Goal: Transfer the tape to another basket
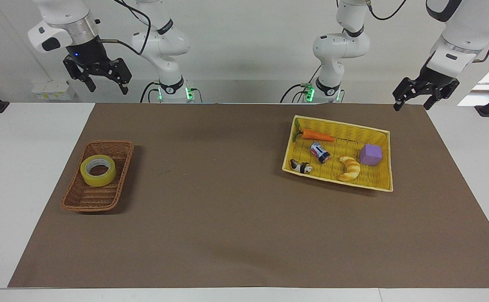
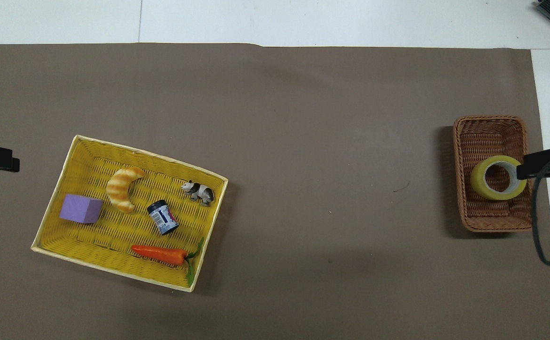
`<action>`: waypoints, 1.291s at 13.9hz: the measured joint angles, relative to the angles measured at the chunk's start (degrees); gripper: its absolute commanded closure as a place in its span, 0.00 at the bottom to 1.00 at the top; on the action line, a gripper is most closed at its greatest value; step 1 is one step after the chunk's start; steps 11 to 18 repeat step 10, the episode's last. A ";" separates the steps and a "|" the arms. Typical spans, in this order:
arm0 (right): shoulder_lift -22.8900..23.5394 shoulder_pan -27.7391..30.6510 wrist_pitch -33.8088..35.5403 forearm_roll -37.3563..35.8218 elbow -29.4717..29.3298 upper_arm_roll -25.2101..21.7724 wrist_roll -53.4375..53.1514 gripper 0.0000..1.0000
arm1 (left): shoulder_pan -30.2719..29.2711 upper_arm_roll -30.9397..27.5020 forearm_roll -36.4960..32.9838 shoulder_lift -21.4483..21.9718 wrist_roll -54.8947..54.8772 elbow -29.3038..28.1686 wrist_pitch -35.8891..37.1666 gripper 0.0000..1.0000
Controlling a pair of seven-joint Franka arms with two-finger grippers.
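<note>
My tape (image 1: 98,170) lies in the brown basket (image 1: 85,201) near the table's right-arm end; my right gripper (image 1: 106,84) and left gripper (image 1: 411,102) hang released, empty.

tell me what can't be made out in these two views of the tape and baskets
- Overhead view: the right gripper is cut off by the picture's edge; only a dark tip shows beside the tape.
- Overhead view: the left gripper is likewise cut by the edge.
- Both views: the label on the small jar in the yellow basket is too small to read.
- Facing view: the brown basket floor under the tape is hidden by the roll.
</note>
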State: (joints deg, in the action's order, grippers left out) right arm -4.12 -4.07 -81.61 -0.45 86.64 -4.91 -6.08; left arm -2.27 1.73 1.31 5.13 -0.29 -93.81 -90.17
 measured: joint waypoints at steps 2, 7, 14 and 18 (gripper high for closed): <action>-0.28 0.00 0.00 0.00 0.00 -0.01 0.00 0.00 | 0.00 0.00 0.00 0.00 0.00 0.00 0.01 0.00; -0.56 0.05 -0.63 -0.03 0.17 -0.08 0.23 0.00 | 0.00 0.00 0.00 0.00 0.00 0.00 0.01 0.00; -0.57 0.19 -0.65 -0.28 0.30 -0.12 2.39 0.00 | 0.00 0.00 0.00 0.00 0.00 0.00 0.01 0.00; -0.57 0.19 -0.65 -0.28 0.30 -0.12 2.39 0.00 | 0.00 0.00 0.00 0.00 0.00 0.00 0.01 0.00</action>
